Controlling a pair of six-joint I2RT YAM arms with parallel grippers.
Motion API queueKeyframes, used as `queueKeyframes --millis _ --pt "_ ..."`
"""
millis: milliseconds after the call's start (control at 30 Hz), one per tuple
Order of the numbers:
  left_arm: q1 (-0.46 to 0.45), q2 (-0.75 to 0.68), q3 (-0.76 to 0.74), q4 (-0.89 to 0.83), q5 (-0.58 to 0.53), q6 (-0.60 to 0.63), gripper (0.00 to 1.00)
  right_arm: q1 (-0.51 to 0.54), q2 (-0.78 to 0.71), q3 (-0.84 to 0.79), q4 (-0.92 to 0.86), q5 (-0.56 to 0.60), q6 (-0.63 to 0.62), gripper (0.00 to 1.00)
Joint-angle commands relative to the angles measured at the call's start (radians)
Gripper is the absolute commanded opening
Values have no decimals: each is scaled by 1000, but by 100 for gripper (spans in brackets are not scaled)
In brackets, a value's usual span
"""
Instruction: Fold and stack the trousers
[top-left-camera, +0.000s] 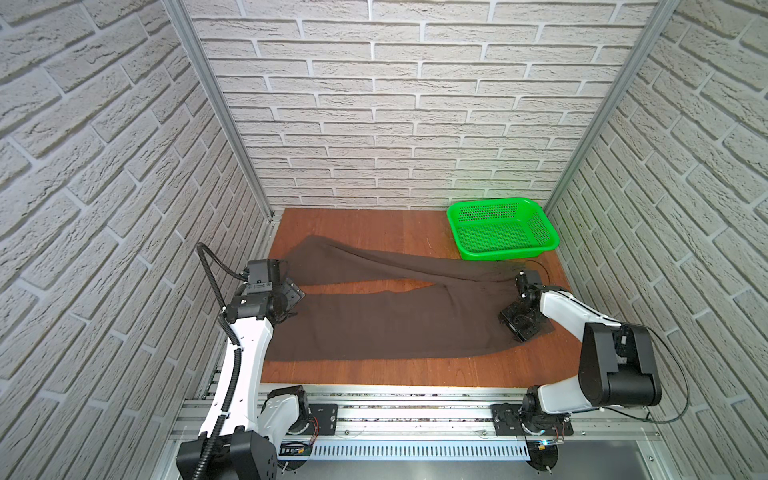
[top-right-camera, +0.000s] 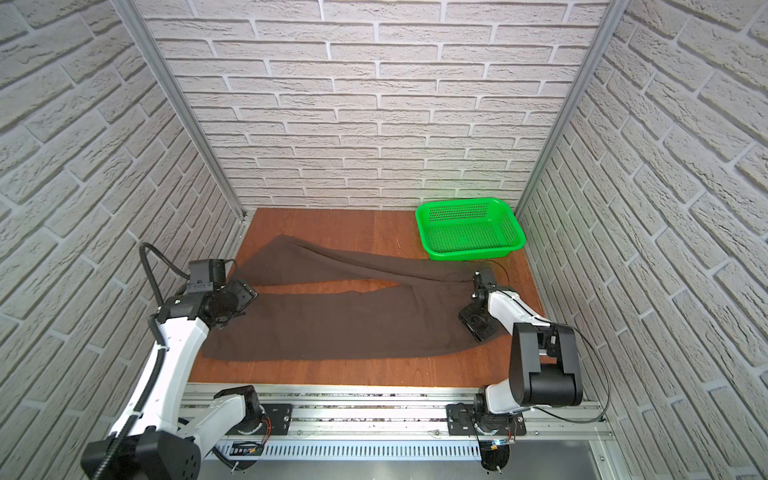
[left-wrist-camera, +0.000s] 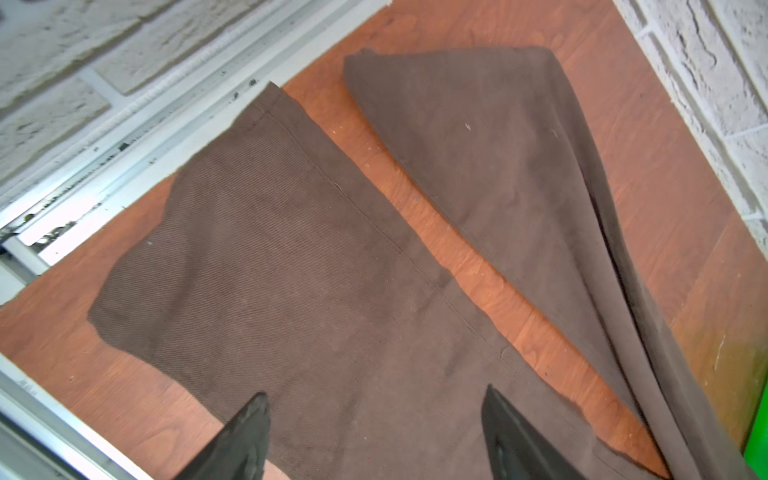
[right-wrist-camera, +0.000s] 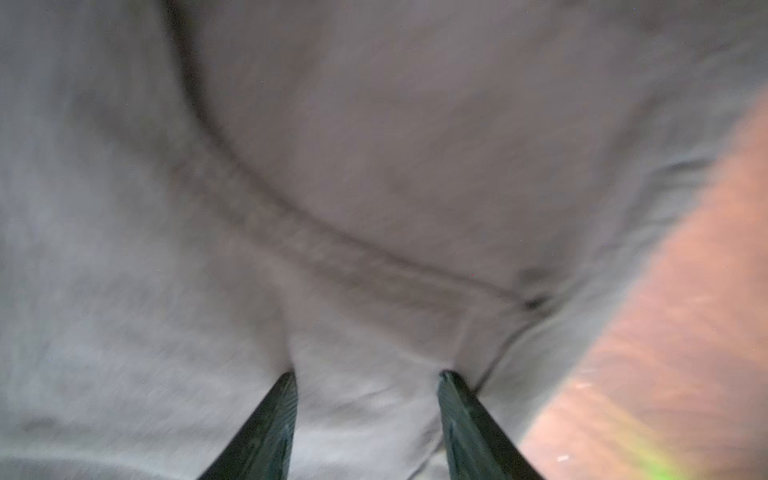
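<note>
Across the bench (top-left-camera: 374, 224), trousers (top-left-camera: 374, 320) lie flat, unfolded, legs splayed left, waist right; left gripper (left-wrist-camera: 376, 395) spread wide over a leg, empty; right gripper (right-wrist-camera: 368, 374) jaws parted on waist cloth. Nothing folded yet; folding and stacking both left to do.

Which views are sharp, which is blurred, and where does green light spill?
Right wrist view: motion-smeared, the trousers washed grey; left wrist view: sharp, fabric weave visible; both top views: sharp, the green basket tinting the wall behind it.
</note>
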Motion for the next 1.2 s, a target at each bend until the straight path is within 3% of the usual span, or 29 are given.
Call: queueKeyframes --millis 0,167,300,400,733,1033,1167 --pt "41 -11 16 -19 -6 21 80 -75 -60 -68 -114 134 -2 58" --pt "115 -13 2 -4 54 55 80 -181 -208 -67 -190 173 -60 58" --pt "137 -8 -16 6 89 70 80 -159 -262 -2 -223 125 -68 56" --pt "138 -5 -29 4 97 78 80 -82 -270 61 -230 97 -46 55" --pt "151 29 -106 -13 12 93 80 198 -95 47 -59 -11 48 53" --pt "182 55 -126 -24 -16 101 81 206 60 -21 76 -10 25 48" --pt "217 19 -155 -59 -66 78 88 184 89 -21 81 -14 13 48"
